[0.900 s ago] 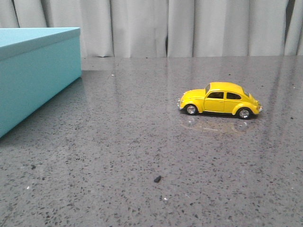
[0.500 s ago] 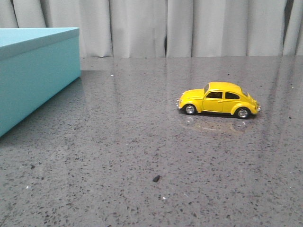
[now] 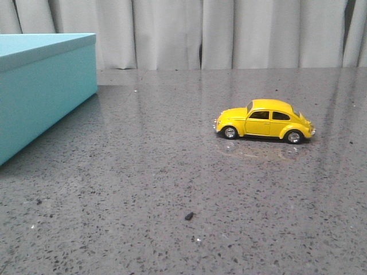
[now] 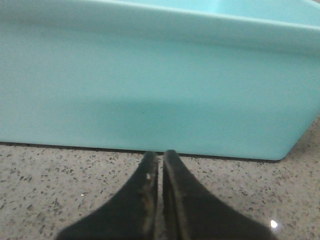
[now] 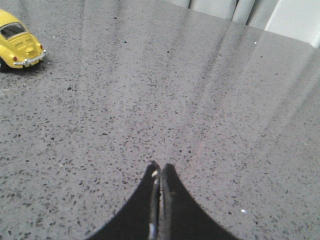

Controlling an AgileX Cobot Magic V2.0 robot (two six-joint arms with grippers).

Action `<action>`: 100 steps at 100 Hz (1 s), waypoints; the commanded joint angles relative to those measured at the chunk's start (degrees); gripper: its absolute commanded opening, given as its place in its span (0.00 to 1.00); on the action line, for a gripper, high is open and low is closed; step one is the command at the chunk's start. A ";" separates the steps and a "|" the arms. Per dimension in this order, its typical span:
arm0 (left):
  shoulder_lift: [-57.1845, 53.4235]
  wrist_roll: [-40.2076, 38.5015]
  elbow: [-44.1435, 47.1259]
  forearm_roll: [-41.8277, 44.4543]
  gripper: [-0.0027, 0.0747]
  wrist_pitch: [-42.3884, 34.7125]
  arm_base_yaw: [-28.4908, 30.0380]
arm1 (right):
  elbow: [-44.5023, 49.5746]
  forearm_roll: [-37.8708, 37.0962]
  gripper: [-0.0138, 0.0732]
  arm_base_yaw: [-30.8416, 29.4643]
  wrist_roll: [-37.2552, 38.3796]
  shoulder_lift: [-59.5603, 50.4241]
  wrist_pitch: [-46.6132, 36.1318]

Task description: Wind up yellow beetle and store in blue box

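The yellow beetle (image 3: 265,121) stands on its wheels on the grey speckled table, right of centre in the front view, nose to the left. Its rear end also shows in the right wrist view (image 5: 17,45). The blue box (image 3: 40,86) stands at the far left, and its side fills the left wrist view (image 4: 150,80). My left gripper (image 4: 160,156) is shut and empty, close in front of the box's side. My right gripper (image 5: 160,167) is shut and empty over bare table, well apart from the car. Neither gripper shows in the front view.
A small dark crumb (image 3: 188,216) lies on the table near the front. A grey curtain (image 3: 229,34) hangs behind the table's far edge.
The picture shifts very slightly; the car and the box keep their places on the table.
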 commanded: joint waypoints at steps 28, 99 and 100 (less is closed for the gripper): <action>-1.88 -0.11 1.83 -0.72 0.01 -1.83 0.20 | 0.99 -0.49 0.11 -0.19 0.10 -1.16 -1.85; -1.88 -0.12 1.83 -30.97 0.01 -16.83 0.20 | 0.99 21.53 0.11 -0.19 0.48 -1.16 -20.95; -1.88 -0.12 1.83 -30.86 0.01 -16.95 0.20 | 0.99 21.65 0.11 -0.19 0.48 -1.16 -20.95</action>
